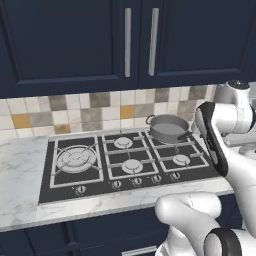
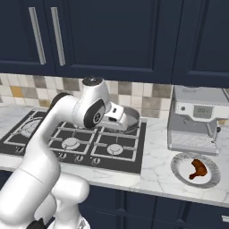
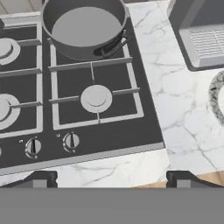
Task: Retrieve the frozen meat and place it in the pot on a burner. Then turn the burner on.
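My claw hangs above the front right corner of the black cooktop, its two fingertips spread wide apart at the bottom of my hand view with nothing between them. Straight ahead of it lies the front right burner under its grate, and beyond that the pot sits on the back right burner, bare inside. The frozen meat is well off to my right, lying on a round plate on the marble counter, in front of the steel coffee machine. From my hand view I catch just the plate's speckled rim at the right edge, past a stretch of counter, so the meat is well apart from my claw. Two knobs sit along the cooktop's front edge, just ahead of my fingertips.
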Motion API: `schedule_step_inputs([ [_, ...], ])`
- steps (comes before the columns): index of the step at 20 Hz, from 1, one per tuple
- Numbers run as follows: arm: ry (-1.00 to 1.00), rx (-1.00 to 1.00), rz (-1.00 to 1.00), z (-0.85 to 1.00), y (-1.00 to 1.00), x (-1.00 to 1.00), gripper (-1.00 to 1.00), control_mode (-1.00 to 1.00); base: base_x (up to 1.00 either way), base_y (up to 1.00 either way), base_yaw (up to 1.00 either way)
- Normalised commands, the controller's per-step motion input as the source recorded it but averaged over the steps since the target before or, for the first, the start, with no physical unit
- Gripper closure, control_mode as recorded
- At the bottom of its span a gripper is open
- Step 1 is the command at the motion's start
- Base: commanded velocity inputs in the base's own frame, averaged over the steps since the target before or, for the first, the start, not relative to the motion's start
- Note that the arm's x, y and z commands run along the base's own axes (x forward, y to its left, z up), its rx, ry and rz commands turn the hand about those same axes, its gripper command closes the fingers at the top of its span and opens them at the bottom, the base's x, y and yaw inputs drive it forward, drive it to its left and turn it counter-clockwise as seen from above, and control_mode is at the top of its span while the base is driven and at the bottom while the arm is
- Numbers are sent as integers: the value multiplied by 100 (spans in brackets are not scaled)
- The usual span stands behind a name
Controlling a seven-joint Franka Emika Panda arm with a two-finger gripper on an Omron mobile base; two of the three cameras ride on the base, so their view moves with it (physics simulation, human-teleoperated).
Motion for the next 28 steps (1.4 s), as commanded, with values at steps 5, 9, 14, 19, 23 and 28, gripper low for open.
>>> schedule_step_inputs([
  [5, -2, 0, 0, -31, -68, -1, -100, -100, 0, 0, 0],
  [9, -4, 0, -22, -26, -83, -15, -100, -100, 0, 0, 0],
  [14, 0, 0, -21, -30, -47, 0, -100, -100, 0, 0, 0],
  [19, -1, 0, -23, -28, -57, 12, -100, -100, 0, 0, 0],
  [23, 0, 5, -2, -1, -40, 7, -100, -100, 0, 0, 0],
  [28, 0, 5, -14, -32, -67, 6, -100, -100, 0, 0, 0],
])
